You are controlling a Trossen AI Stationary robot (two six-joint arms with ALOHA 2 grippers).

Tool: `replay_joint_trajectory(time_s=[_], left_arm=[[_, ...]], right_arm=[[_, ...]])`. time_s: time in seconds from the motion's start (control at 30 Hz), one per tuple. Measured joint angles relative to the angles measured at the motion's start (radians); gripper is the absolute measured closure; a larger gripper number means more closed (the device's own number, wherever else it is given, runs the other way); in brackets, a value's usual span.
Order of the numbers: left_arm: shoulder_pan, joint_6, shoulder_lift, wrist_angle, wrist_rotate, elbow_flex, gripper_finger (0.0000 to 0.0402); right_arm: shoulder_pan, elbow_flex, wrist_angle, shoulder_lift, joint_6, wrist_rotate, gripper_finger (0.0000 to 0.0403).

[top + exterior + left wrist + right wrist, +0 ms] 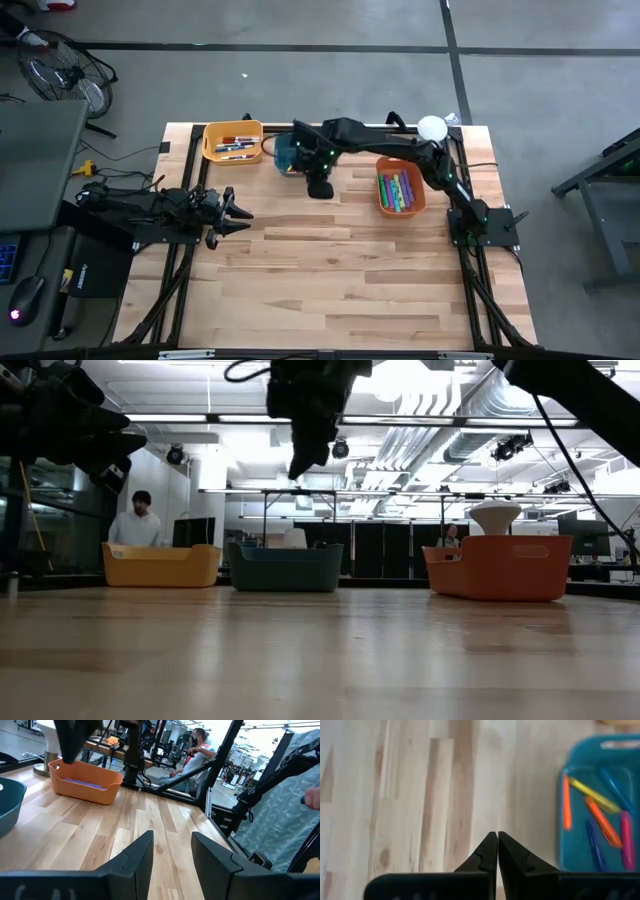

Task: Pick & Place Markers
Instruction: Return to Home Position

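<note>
Homing the right gripper point(320, 186), jaws pressed together just beside the blue bin point(285, 570), I next need a clean lift away; left gripper point(240, 212), spread, waits well apart.

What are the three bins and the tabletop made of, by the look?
Likely moulded plastic, satin finish: yellow rectangular bin, teal rectangular bin, orange rectangular bin; even colour, rounded corners, lipped rims. Pale wooden tabletop: glued butcher-block strips with visible grain; slight sheen, probably sealed. Right hand hangs shut near the teal bin.
</note>
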Motion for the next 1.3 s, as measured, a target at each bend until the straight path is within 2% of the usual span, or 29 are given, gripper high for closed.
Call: replay_joint_trajectory(time_s=[0.17,0.4,0.47,0.63,0.87,1.07,1.17,1.3], left_arm=[[0.0,0.0,0.0,0.0,0.0,0.0,0.027],[0.0,0.0,0.0,0.0,0.0,0.0,0.027],[0.0,0.0,0.0,0.0,0.0,0.0,0.027],[0.0,0.0,0.0,0.0,0.0,0.0,0.027],[0.0,0.0,0.0,0.0,0.001,0.0,0.027],[0.0,0.0,0.0,0.0,0.001,0.0,0.027],[0.0,0.0,0.0,0.0,0.001,0.0,0.027],[0.0,0.0,0.0,0.0,0.001,0.0,0.027]], right_arm=[[0.057,-0.142,0.124,-0.029,0.036,-0.018,0.0402],[0.115,-0.606,0.466,-0.229,0.138,-0.069,0.0402],[0.119,-0.762,0.598,-0.324,0.19,-0.082,0.0402],[0.125,-1.139,0.876,-0.589,0.318,-0.028,0.0402],[0.121,-1.578,1.217,-0.985,0.483,0.019,0.0403],[0.114,-1.868,1.394,-1.329,0.624,0.063,0.0403],[0.118,-1.976,1.541,-1.488,0.673,0.081,0.0403],[0.167,-2.097,1.712,-1.642,0.697,0.193,0.0403]])
